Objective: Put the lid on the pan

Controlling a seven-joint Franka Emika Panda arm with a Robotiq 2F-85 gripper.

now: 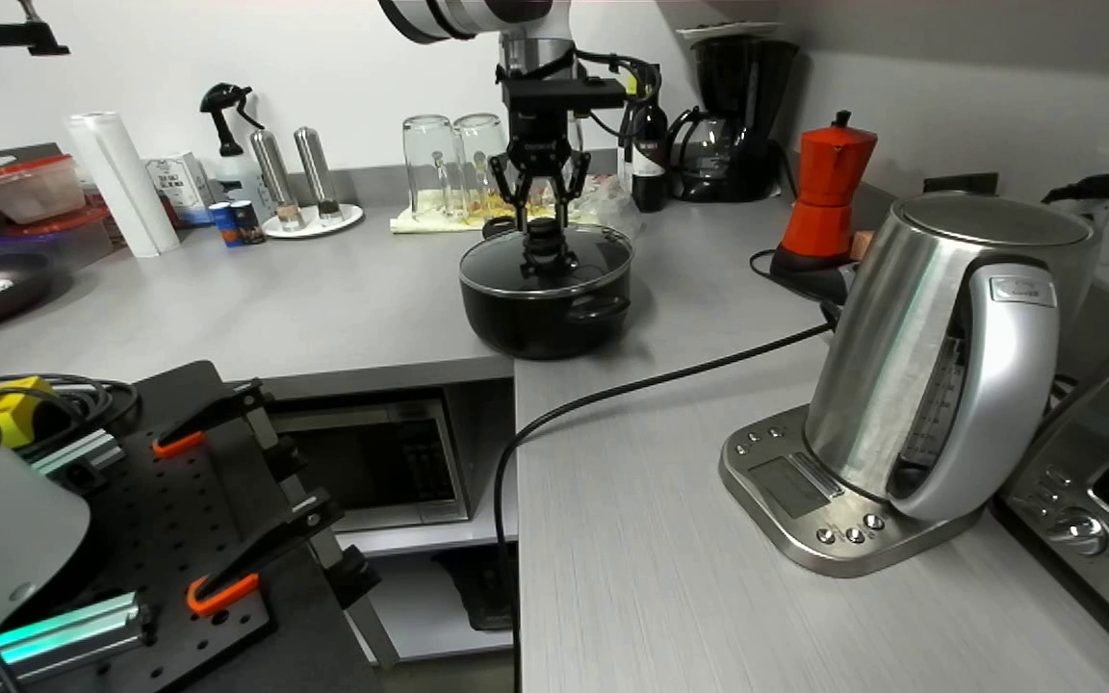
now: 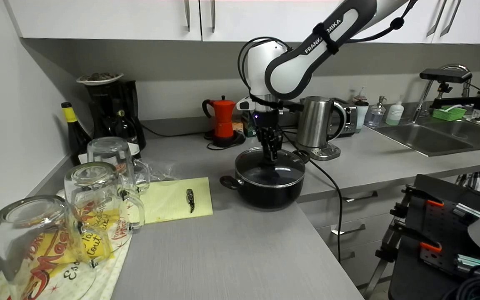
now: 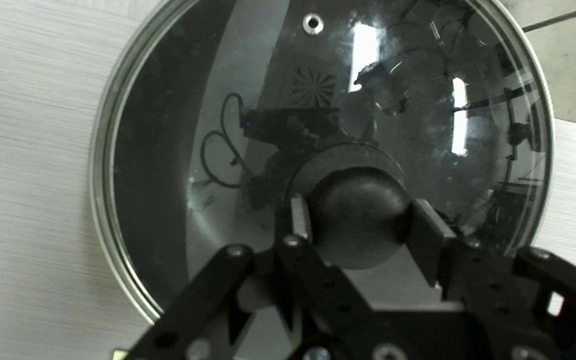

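The clear glass lid [image 1: 603, 252] with a metal rim and black knob lies flat over the mouth of the black pan [image 1: 545, 327]. In both exterior views the rims of the lid [image 2: 254, 168] and the pan [image 2: 269, 198] line up, with no gap that I can see. My gripper [image 1: 542, 229] points straight down over the lid's centre. In the wrist view its two fingers [image 3: 358, 215] stand on either side of the knob and appear to touch it. The lid [image 3: 288, 80] fills most of that view and hides the pan's walls.
The steel kettle [image 1: 920, 356] stands on its base, with a black cord [image 1: 670, 366] running past the pan. The red moka pot [image 2: 223, 118] is behind. Glass mugs [image 2: 94, 187] and a yellow cloth [image 2: 169, 200] lie to one side. The counter edge [image 1: 400, 373] is close to the pan.
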